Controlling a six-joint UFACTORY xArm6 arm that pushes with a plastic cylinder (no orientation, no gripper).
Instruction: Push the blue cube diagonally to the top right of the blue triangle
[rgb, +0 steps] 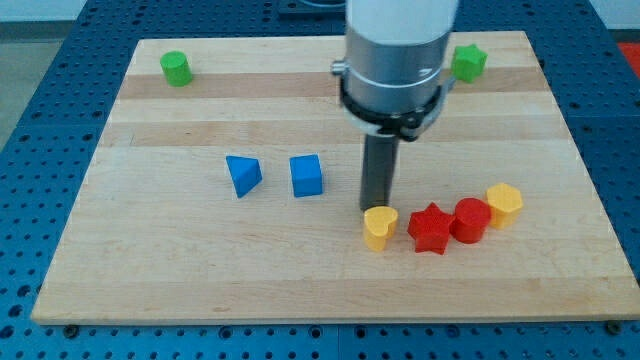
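Observation:
The blue cube (307, 175) sits near the board's middle, just to the right of the blue triangle (243, 174), with a small gap between them. My tip (375, 208) is to the right of the blue cube and a little lower, apart from it. The tip stands right at the top edge of a yellow heart-shaped block (380, 227).
A red star (430, 228), a red cylinder (471, 220) and a yellow block (504, 203) lie in a row right of the yellow heart. A green cylinder (176, 68) is at the top left, a green block (467, 62) at the top right. The wooden board (150, 270) has blue pegboard around it.

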